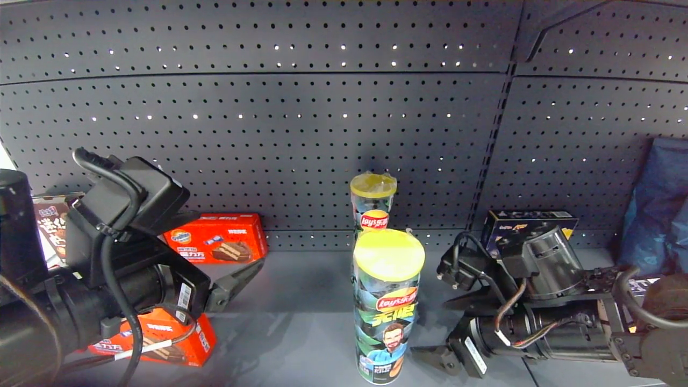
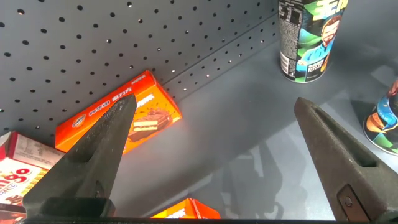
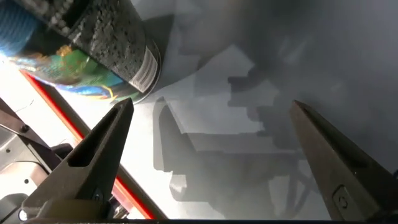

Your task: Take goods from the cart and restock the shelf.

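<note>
On the dark grey metal shelf (image 1: pixel 301 322), a tall cardboard chip can with a yellow plastic lid (image 1: pixel 387 312) stands upright between your two arms. A second yellow-lidded chip can (image 1: pixel 372 207) stands upright just behind it, near the perforated back panel (image 1: pixel 322 134).

Your left gripper (image 2: pixel 214 106) is spread wide with nothing in it, well to the left of the cans. Your right gripper (image 3: pixel 211 107) is likewise spread and empty, low over the shelf just beside the front can's base.

Expect these cans to be light and fairly stiff. A thin tube like that probably dents if you squeeze hard, though, and the glossy printed wrap looks slippery. Tall and narrow as it is, it will likely tip at a sideways nudge. Take hold around the middle of the tube or a little above, jaws squarely across its width. Keep off the lid, which may pop loose.

To the left, a flat orange cardboard box (image 1: pixel 217 238) lies by the back panel, and another orange box (image 1: pixel 161 341) lies near the front under your left arm. A black box (image 1: pixel 529 221) and a blue bag (image 1: pixel 658 209) sit to the right, so steer clear of them.
</note>
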Tool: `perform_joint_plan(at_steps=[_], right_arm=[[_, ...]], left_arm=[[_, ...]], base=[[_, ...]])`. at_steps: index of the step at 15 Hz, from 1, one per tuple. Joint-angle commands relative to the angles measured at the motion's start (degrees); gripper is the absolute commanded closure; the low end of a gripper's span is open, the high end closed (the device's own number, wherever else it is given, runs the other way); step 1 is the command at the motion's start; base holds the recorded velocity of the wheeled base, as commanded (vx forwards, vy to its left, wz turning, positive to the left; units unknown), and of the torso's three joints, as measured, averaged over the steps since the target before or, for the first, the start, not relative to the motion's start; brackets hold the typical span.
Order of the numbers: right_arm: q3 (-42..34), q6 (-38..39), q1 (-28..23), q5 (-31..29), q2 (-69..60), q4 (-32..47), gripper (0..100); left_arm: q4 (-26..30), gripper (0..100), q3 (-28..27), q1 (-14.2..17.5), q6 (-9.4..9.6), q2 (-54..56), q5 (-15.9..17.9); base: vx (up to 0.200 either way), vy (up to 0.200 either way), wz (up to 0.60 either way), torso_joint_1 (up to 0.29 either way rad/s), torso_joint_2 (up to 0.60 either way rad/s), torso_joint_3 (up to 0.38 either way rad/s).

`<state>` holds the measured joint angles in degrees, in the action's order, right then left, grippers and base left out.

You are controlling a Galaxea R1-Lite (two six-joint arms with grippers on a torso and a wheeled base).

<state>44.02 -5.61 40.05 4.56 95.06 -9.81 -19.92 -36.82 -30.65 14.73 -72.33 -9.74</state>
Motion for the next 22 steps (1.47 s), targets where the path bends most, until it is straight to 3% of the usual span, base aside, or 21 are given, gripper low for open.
perform_joint_plan(at_steps=[1,10,16,18,22], right_arm=[[0.8,0.0,0.4,0.0,1.1,0.0,0],[0.9,0.0,1.4,0.0,1.3,0.0,0],[-4.1,4.1,-5.0,-3.8,-17.8,0.1,0],[-7.2,4.1,-15.3,-3.9,-29.9,0.1,0],[-17.0,3.8,-35.7,-4.0,-51.6,0.3,0]], left_arm=[[0.0,0,0.1,0.0,0.04,-0.1,0.0],[0.0,0,0.3,0.1,-0.14,0.0,0.0],[0.0,0,0.5,0.1,-0.31,0.3,0.0],[-1.3,0,0.2,0.5,-0.31,0.9,-0.1],[-2.6,0,0.5,5.8,-0.31,6.8,-0.1]], base=[[0.0,0.0,0.0,0.0,0.0,0.0],[0.0,0.0,0.0,0.0,0.0,0.0],[0.0,0.0,0.0,0.0,0.0,0.0],[0.0,0.0,0.0,0.0,0.0,0.0],[0.0,0.0,0.0,0.0,0.0,0.0]])
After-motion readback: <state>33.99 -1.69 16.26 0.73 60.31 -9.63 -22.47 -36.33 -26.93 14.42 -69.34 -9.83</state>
